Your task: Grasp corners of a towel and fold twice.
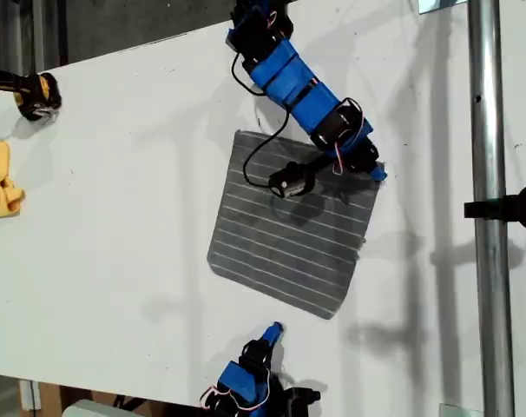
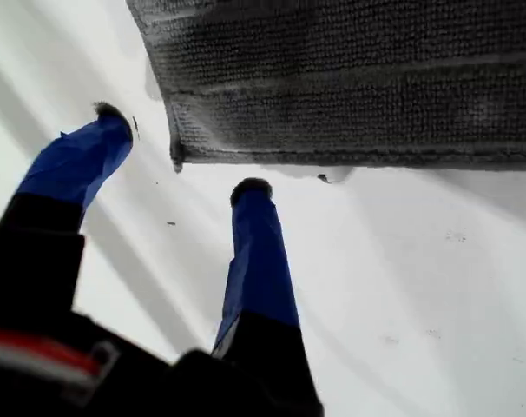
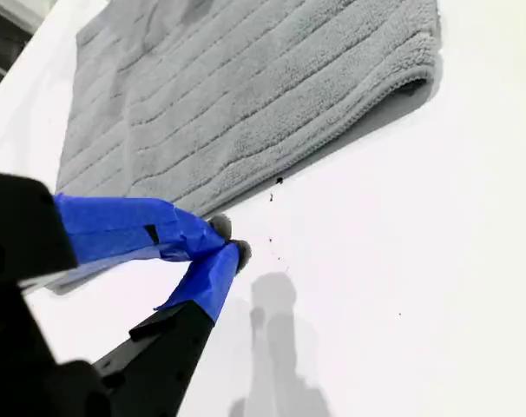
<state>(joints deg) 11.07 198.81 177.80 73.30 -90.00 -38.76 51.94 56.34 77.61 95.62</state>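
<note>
The grey striped towel [image 1: 280, 252] lies flat on the white table [image 1: 124, 261], with a doubled, rolled edge showing in both wrist views. My first gripper [image 1: 378, 169] [image 2: 183, 149] is open, low at the towel's far corner on the exterior view's right. Its two blue fingertips stand either side of that corner tip [image 2: 178, 158], and nothing is held. The towel [image 2: 350, 87] fills the space just beyond them. My second gripper [image 1: 274, 329] [image 3: 230, 240] is shut and empty, on the table just short of the towel's [image 3: 246, 95] near edge.
A small yellow cloth [image 1: 1, 181] and a black-and-yellow object [image 1: 35, 94] sit at the exterior view's left. A metal pole [image 1: 489, 261] with a black clamp [image 1: 516, 207] runs down that view's right. The first arm's body and cable [image 1: 263, 161] hang over the towel's far side.
</note>
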